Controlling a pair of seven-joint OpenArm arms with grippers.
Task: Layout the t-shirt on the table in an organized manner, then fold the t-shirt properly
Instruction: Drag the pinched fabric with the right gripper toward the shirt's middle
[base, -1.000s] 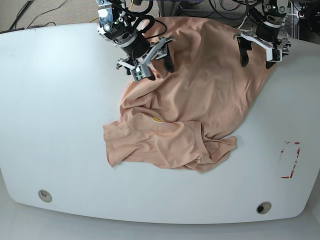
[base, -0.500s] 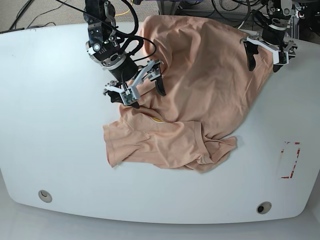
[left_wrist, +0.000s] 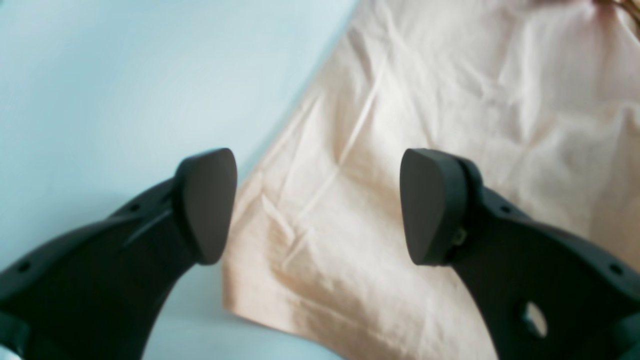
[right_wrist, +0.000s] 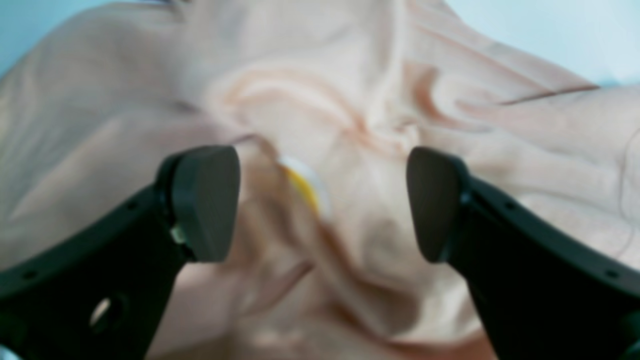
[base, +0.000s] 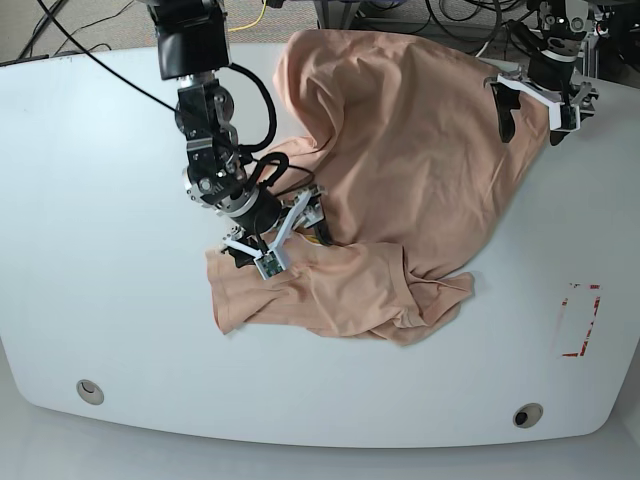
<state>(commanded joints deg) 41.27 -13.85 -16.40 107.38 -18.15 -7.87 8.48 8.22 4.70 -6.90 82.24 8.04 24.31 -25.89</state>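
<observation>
We count one t-shirt (base: 400, 170), crumpled on the table (base: 100, 250); two round holes (base: 90, 391); one red mark (base: 579, 320). Right gripper (base: 275, 238) spread wide over the yellow print (right_wrist: 304, 189); left gripper (base: 531, 110) spread wide at the shirt's edge.

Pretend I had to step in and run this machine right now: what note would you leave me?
Right gripper: open, low over the bunched lower part of the peach-tan wrinkly fabric t-shirt, its black pads either side of the small yellow print. Holding nothing.
Left gripper: open, over the shirt's far corner edge, one pad above cloth, the other above the glossy white table. Holding nothing.
T-shirt: crumpled, far part humped up, near part folded over itself.
Done: nothing tidy yet.
Left: spread the shirt flat, then fold it. The red-outlined mark sits bare nearby.
</observation>
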